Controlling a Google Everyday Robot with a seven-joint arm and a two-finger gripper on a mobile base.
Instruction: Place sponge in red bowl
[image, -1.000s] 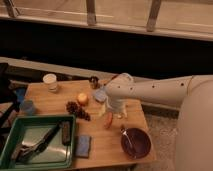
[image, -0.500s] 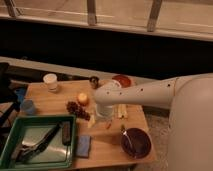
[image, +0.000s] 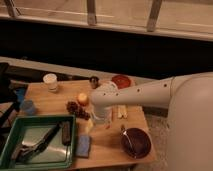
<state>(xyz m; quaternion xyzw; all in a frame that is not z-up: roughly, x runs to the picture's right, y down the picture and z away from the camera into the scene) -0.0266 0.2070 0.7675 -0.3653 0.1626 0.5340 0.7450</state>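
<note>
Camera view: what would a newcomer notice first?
The big white arm reaches in from the right across the wooden table, its gripper hanging over the table's middle. Next comes the green tray at the front left, with the sponge lying just right of it. The red bowl sits at the far edge, behind the arm.

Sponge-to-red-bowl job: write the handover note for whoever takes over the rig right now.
Gripper: low over the middle of the table, just right of the green tray; it does not hold the sponge.
Sponge: flat on the table near the front edge, beside the tray's right side.
Red bowl: at the back edge, beyond the arm; no sponge in it.
Done: nothing yet.
Left: grasp the sponge, carry it to the bowl, release.
</note>
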